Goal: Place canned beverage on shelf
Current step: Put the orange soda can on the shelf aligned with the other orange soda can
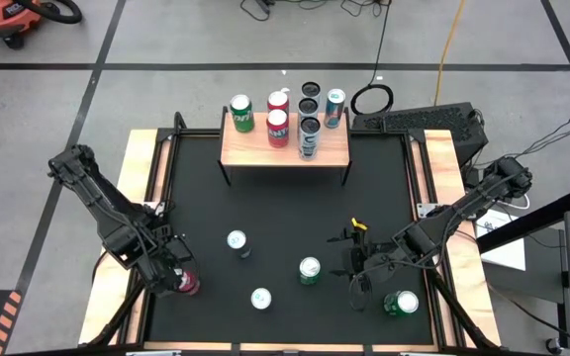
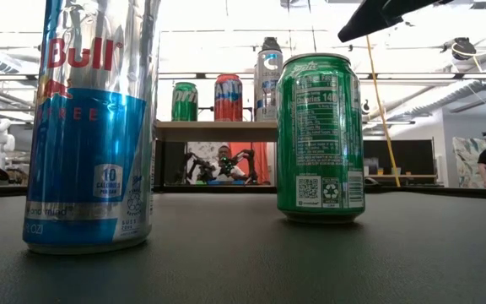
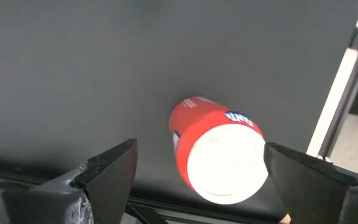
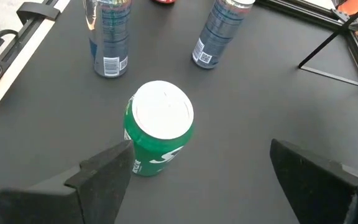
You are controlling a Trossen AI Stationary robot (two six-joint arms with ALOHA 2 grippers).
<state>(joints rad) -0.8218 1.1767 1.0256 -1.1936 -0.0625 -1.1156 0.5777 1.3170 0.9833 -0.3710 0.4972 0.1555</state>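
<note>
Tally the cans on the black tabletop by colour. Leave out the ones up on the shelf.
Red cans: 1
Green cans: 2
Silver-blue cans: 2
Total: 5

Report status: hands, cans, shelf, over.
Left hand open over red can. Right hand open above green can. Shelf partly stocked. Nothing blocking.

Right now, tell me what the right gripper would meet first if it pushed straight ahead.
Most likely the green can, standing upright on the black table just ahead of the open right gripper, though nearer one finger than centred.
</note>
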